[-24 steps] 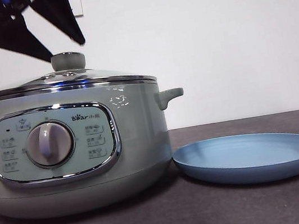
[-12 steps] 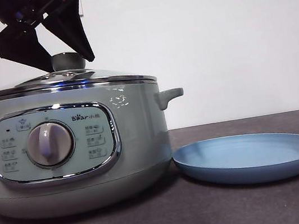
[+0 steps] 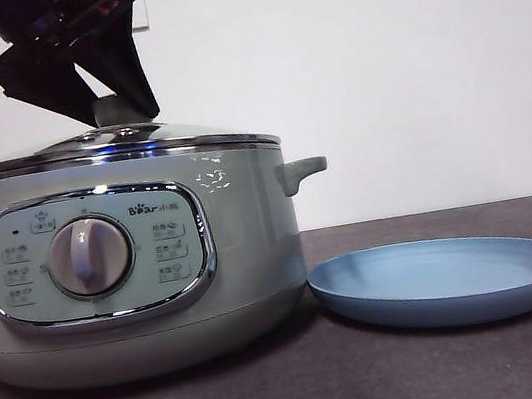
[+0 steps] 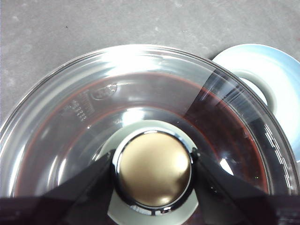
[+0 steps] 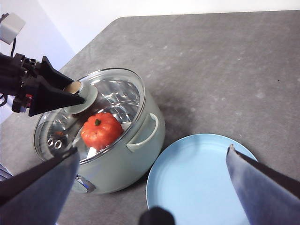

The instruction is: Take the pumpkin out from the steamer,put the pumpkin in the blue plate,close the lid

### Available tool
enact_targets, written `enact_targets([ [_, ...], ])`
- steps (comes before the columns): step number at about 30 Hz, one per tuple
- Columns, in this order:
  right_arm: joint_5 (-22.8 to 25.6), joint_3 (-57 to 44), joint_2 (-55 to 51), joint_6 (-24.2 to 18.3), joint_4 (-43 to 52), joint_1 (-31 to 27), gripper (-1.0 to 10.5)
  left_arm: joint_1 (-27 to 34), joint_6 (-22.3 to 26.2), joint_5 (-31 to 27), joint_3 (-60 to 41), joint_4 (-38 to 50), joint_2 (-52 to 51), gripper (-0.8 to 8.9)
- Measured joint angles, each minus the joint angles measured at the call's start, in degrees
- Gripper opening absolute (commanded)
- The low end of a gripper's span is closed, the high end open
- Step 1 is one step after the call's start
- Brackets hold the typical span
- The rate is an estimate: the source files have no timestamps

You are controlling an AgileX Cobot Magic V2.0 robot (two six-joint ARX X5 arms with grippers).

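the left gripper [image 3: 120, 109] is down on top of the steamer [image 3: 131, 271], its two black jaws set on opposite sides of the knob [image 4: 153, 168] of the lid [image 4: 140, 93] and pressed against it, so it is clamped on the knob. the lid sits closed on the steamer, steel rim level all round. the pumpkin [image 5: 101, 130] is inside the steamer, seen through the glass from the right wrist view, lying below and to one side of the knob and so under the left gripper, with the glass between them.

from the front the pumpkin is hidden behind the steamer's wall, and the knob is mostly covered by the jaws; only a strip of pale green shows between them. in the left wrist view the glass is full of glare and dark reflection, and the pumpkin cannot be made out there. the steamer's left edge is cut off by the front picture's side.

the right gripper [image 5: 154, 159] hangs high over the table [image 5: 225, 70], well apart from everything, jaws spread wide, above the near side of the blue plate [image 5: 197, 178]. the blue plate lies flat just beside the steamer, under its small side handle [image 3: 300, 171], nothing on it. beyond the plate the grey table runs open to its far edge.
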Motion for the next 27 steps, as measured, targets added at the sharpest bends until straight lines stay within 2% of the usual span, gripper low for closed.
enact_targets([
  [7,-0.44,0.0,0.26,-0.07,0.28,1.14,5.3,-0.24,0.07,-1.36,-0.15,-0.87,-2.56,-0.09],
  [13,0.07,0.0,3.3,-0.07,0.74,4.66,5.4,-0.24,0.57,-5.95,-0.17,-1.22,-12.26,-0.09],
  [18,4.33,0.04,7.61,-0.07,3.41,10.95,5.5,-0.24,0.59,-11.26,-0.07,-2.84,-21.11,-0.09],
  [21,8.22,1.44,11.43,-0.07,3.76,15.34,6.5,-0.24,0.59,-15.1,-0.07,-4.94,-26.32,-0.09],
  [24,12.37,4.92,16.41,-0.15,3.65,19.96,6.7,-0.24,0.59,-18.49,-0.07,-6.62,-31.21,-0.09],
  [27,13.73,10.27,22.27,-0.74,2.75,24.5,6.7,-0.24,0.59,-21.79,-0.07,-8.31,-35.19,-0.09],
])
